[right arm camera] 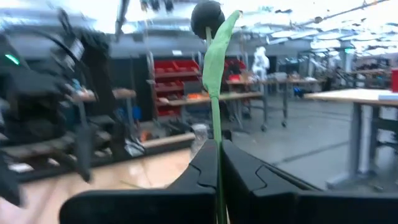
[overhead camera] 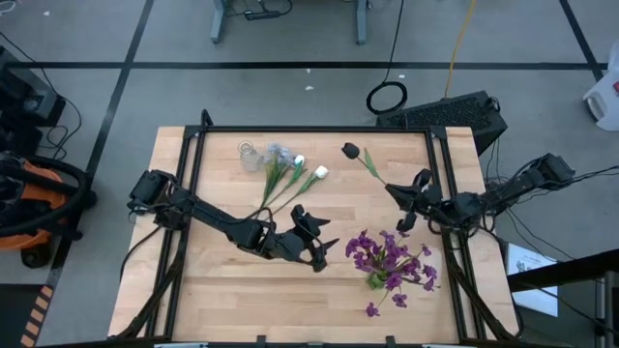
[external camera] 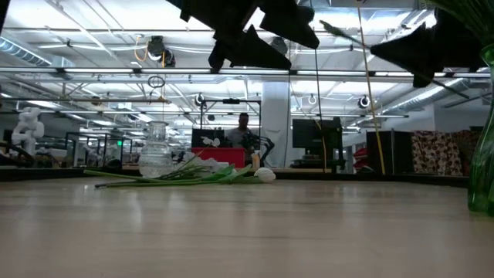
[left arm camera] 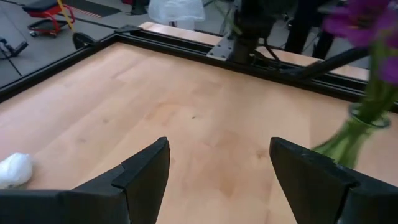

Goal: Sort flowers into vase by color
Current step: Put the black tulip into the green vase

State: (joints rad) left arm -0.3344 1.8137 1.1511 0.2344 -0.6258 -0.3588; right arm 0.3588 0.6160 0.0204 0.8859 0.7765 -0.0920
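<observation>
Right gripper [right arm camera: 217,163]: fingers closed on the green stalk of a dark-headed flower [overhead camera: 351,151], held off the table [overhead camera: 222,290] at the right side. In the high view the stalk runs from the fingers toward the far left, ending in the dark bud. In the right wrist view it points up and out past the fingertips, so its long axis is at a slant to the gripper.

Left gripper [overhead camera: 308,238]: fingers spread wide, holding nothing, over the middle of the table.

Purple flowers [overhead camera: 392,259] stand in a vase near the right front, just in front of the right gripper and just right of the left one. One purple bloom [overhead camera: 371,310] hangs out from the bunch in that vase.

White buds [overhead camera: 311,170] and green leafy stems lie at the far middle, heads touching or just beside a small clear vase [overhead camera: 250,156].

Judgement: the right arm is nearer the purple vase, but the held flower is dark, not purple. Which vase it belongs to I cannot tell. To stand it in a vase the stalk end must first be turned downward.
</observation>
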